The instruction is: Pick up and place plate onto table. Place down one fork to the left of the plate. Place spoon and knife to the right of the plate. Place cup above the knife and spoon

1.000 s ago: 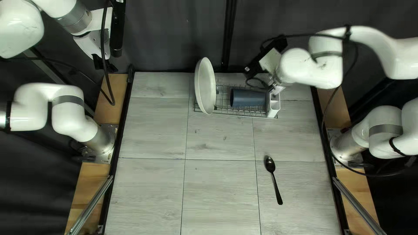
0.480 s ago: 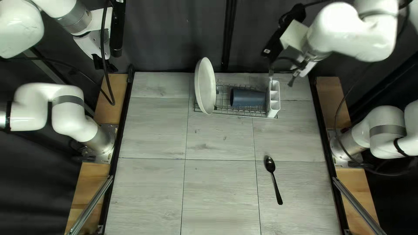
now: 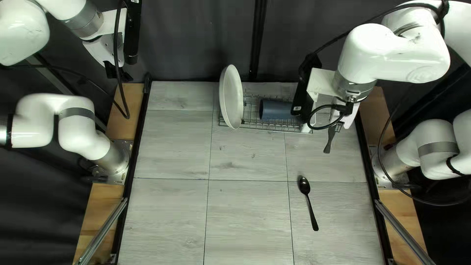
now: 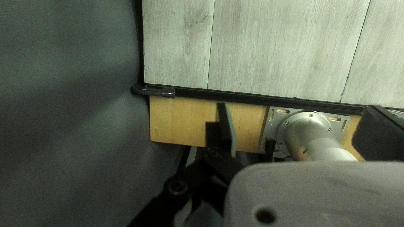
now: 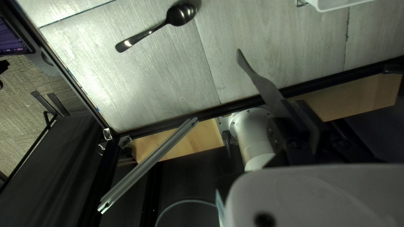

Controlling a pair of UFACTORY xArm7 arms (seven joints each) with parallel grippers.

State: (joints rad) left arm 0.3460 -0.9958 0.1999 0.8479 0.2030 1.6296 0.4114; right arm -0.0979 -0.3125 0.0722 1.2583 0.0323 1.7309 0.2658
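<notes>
Right now, the right gripper is clamped on the knife. The left gripper stands open, and the spoon lies on the counter.

Left of the wire rack, the left arm is glossy white, banded grey, with a black cable. Right of it, the rounded right arm matches.

Glare is whitening the table near its edge in the right wrist view; the spoon is glinting, while the curtain is lying dim.
</notes>
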